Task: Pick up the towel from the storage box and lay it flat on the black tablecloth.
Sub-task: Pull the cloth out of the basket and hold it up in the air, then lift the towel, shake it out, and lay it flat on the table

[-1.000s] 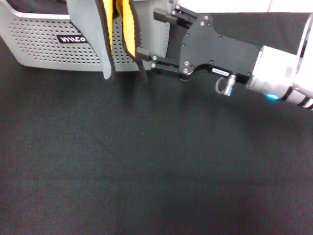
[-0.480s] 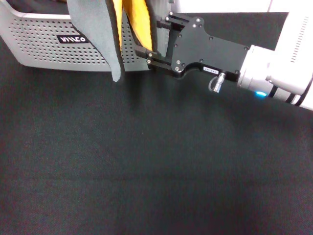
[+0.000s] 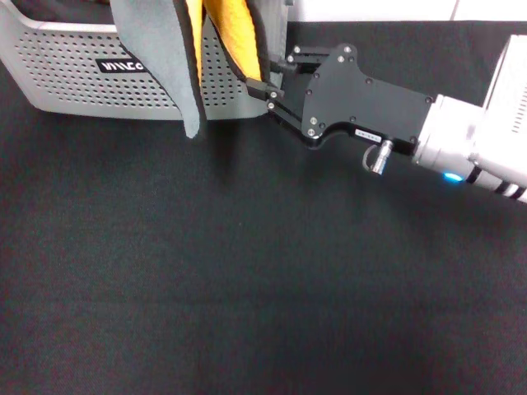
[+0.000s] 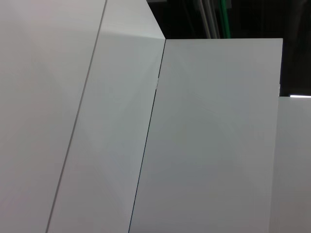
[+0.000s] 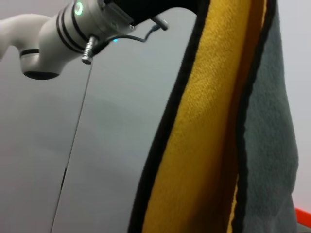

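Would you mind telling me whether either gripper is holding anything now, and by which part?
The right gripper reaches the dark-edged lower corner of the hanging yellow-orange fluffy towel; whether it grips it cannot be told. The left gripper is out of view.

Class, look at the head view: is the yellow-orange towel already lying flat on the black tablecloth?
No. The towel hangs in folds in front of the storage box, with the right pincer at its edge above the black tablecloth.

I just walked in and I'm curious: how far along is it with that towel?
Done: the towel is out, hanging in front of the storage box, below the left arm. In hand: the right gripper is at its hanging edge. Left: laying it flat on the black tablecloth.
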Tool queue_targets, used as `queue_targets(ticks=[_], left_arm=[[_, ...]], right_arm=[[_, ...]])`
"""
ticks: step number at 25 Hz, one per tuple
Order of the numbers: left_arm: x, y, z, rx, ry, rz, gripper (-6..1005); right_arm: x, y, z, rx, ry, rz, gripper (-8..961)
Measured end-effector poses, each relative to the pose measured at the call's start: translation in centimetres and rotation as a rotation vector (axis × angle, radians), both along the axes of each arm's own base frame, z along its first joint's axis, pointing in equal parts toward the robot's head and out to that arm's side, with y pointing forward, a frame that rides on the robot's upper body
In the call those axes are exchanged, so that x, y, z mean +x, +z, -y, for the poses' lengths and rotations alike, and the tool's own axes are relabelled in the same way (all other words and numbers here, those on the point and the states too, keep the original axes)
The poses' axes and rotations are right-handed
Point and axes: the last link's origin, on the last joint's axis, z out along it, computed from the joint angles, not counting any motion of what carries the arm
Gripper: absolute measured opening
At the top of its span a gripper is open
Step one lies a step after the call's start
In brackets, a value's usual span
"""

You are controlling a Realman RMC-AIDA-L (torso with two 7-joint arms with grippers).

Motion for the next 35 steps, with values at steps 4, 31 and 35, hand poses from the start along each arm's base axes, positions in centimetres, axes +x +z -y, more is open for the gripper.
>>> queue_targets(ticks=[4, 31, 35], left_arm=[[0.0, 0.0, 0.0, 0.000, 0.000, 0.000, 82], [-2.4, -0.6, 3.6, -0.082, -0.100, -0.145, 101], [-3.3, 0.0, 4.3, -0.101, -0.106, -0.195, 104]], right_arm=[[0.2, 0.1, 0.3, 0.008, 0.011, -0.009, 307], [4.6, 5.1, 6.9, 0.004, -0.009, -0.186, 10], [5.2, 8.6, 9.0, 0.075, -0.010, -0.199, 17]])
